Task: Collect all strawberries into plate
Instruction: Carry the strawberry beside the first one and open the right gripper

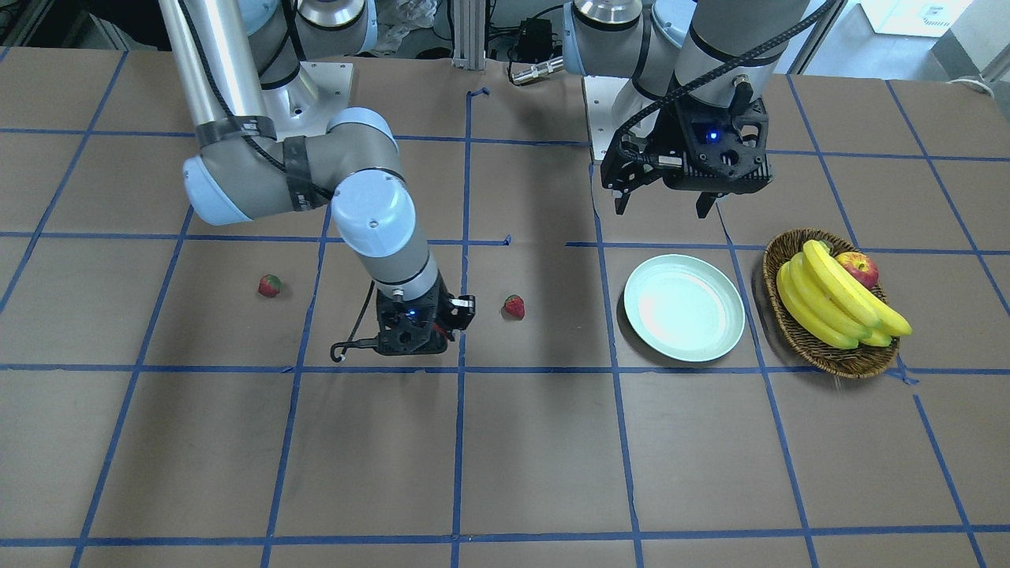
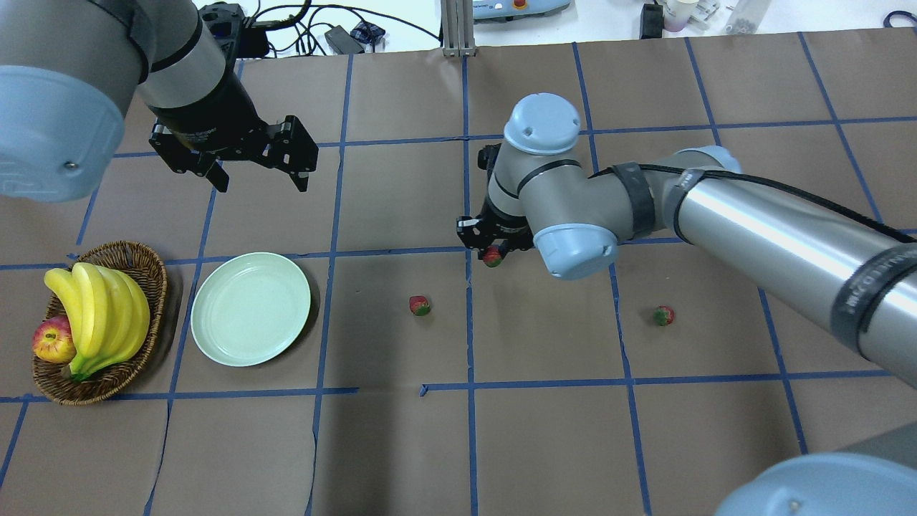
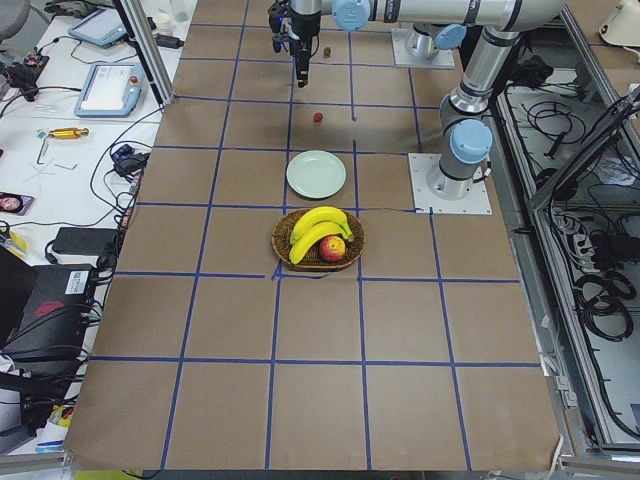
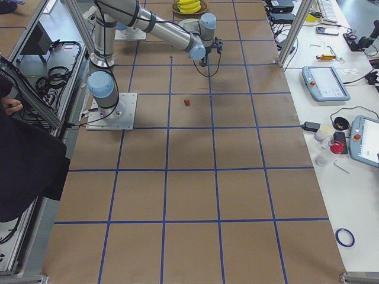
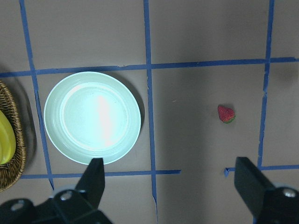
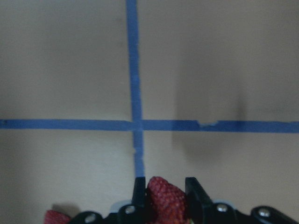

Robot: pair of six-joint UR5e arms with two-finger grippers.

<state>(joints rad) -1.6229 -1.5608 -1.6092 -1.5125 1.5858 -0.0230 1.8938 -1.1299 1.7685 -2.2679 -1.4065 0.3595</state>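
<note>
3 strawberries were in your views, none of them on the plate (image 2: 251,308); it sat bare just beside the wicker basket (image 2: 154,276) holding the bananas (image 2: 100,304) and the apple (image 2: 52,340). You had 1 strawberry (image 6: 166,203) clamped between the fingers of the right gripper (image 6: 164,184), low over a crossing of blue tape lines near the table's middle; it had cleared the table. The 2nd strawberry (image 2: 420,305) lay loose on the table (image 2: 544,444) between that gripper and the plate, apart from both; the 3rd strawberry (image 2: 663,315) lay well off toward the robot's right. Your left gripper (image 2: 262,183) hung above the table beyond the plate, its 2 fingers spread wide with nothing between them.

As for writing, you could read none; the screens of the pendants (image 3: 105,90) on the side bench were too small to make out, and the markings on the dark band (image 2: 870,294) round the right arm were blurred.

The right wrist view cut off the held berry's lower part, and a red scrap (image 6: 56,217) at its bottom edge was too cropped for you to identify; from the front-facing camera the gripper's black body hid nearly all of that berry. The left wrist view showed you only a sliver of the basket at its edge.
</note>
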